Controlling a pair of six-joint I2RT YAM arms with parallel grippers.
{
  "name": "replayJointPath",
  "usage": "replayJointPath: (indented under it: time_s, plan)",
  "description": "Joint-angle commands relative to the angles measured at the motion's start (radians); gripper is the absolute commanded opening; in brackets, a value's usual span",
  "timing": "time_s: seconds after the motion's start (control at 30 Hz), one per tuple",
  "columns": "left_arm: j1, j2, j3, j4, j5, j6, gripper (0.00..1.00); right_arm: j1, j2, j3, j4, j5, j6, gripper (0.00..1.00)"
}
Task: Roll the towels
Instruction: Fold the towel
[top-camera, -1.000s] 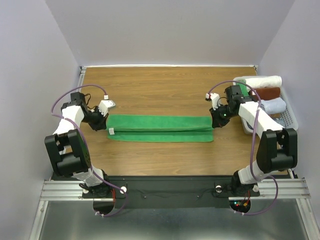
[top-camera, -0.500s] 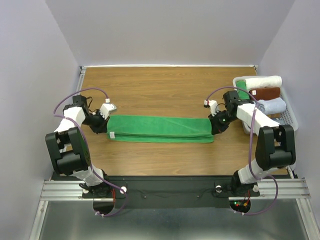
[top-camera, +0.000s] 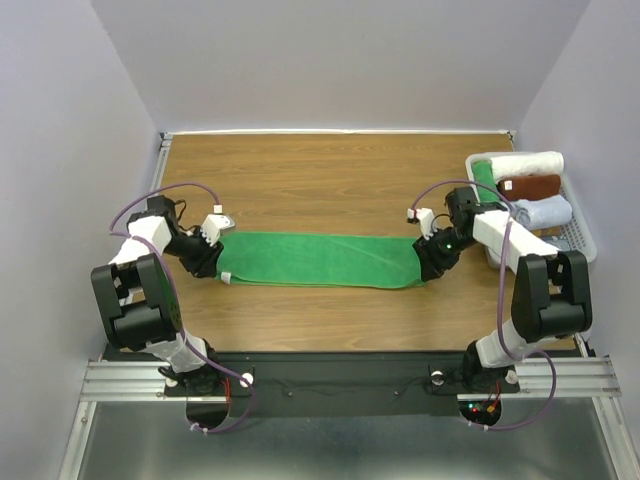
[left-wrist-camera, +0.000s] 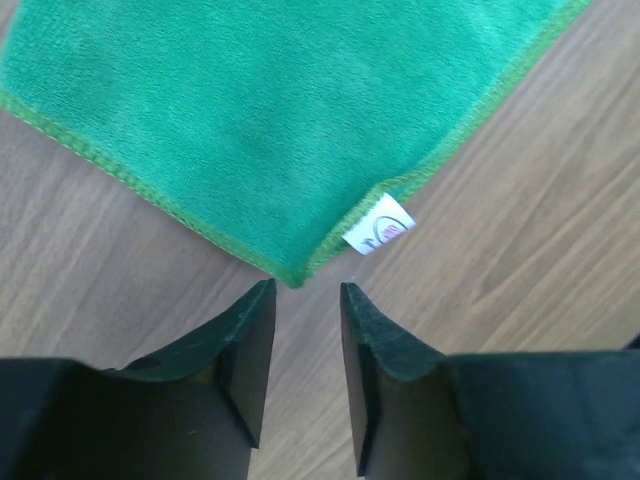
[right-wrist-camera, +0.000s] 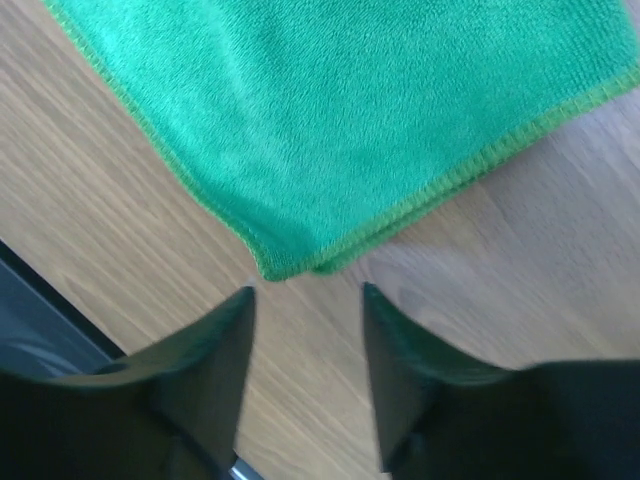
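Note:
The bright green towel (top-camera: 320, 259) lies flat across the table as a long folded strip. My left gripper (top-camera: 213, 262) sits at its left end, open. In the left wrist view the towel's near corner (left-wrist-camera: 270, 110) with a small white label (left-wrist-camera: 378, 226) lies just beyond the gripper (left-wrist-camera: 307, 290), nothing between the fingers. My right gripper (top-camera: 428, 262) is at the right end, open. In the right wrist view the doubled corner of the towel (right-wrist-camera: 370, 110) rests just ahead of the gripper (right-wrist-camera: 307, 292), untouched. A pale bluish towel (top-camera: 545, 211) lies rolled in the basket.
A white basket (top-camera: 580, 240) stands at the right edge of the table, close behind my right arm. It holds a cream-white rolled towel (top-camera: 520, 163) and a brown rolled towel (top-camera: 530, 186). The table's near edge runs well below the green towel.
Both grippers moved toward the near edge carrying the towel's corners over, then opened and let go. The towel now lies as a single even strip.

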Motion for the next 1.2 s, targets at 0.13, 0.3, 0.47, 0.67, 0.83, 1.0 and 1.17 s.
replayJointPath:
  time_s: [0.13, 0.3, 0.47, 0.67, 0.83, 1.0, 1.17]
  plan:
    - [0.006, -0.125, 0.114, -0.178, 0.056, 0.064, 0.50, 0.005, -0.101, 0.144, -0.065, 0.017, 0.033, 0.54]
    - [0.006, -0.105, 0.166, -0.103, 0.097, -0.068, 0.50, 0.004, 0.031, 0.256, -0.076, -0.024, 0.091, 0.42]
    - [-0.005, -0.092, 0.137, 0.049, 0.082, -0.215, 0.43, 0.042, 0.107, 0.292, -0.076, -0.027, 0.132, 0.37]
    - [-0.016, -0.056, 0.079, 0.072, 0.056, -0.226, 0.41, 0.076, 0.131, 0.249, -0.061, 0.085, 0.174, 0.38]
    - [-0.020, -0.062, 0.051, 0.115, 0.075, -0.260, 0.43, 0.045, 0.091, 0.264, -0.010, 0.160, 0.325, 0.40]
    - [-0.034, -0.068, 0.025, 0.143, 0.074, -0.277, 0.48, 0.028, 0.134, 0.307, 0.004, 0.169, 0.412, 0.44]
    - [-0.107, -0.134, -0.015, 0.106, 0.120, -0.235, 0.50, 0.030, 0.194, 0.325, 0.027, 0.187, 0.452, 0.47]
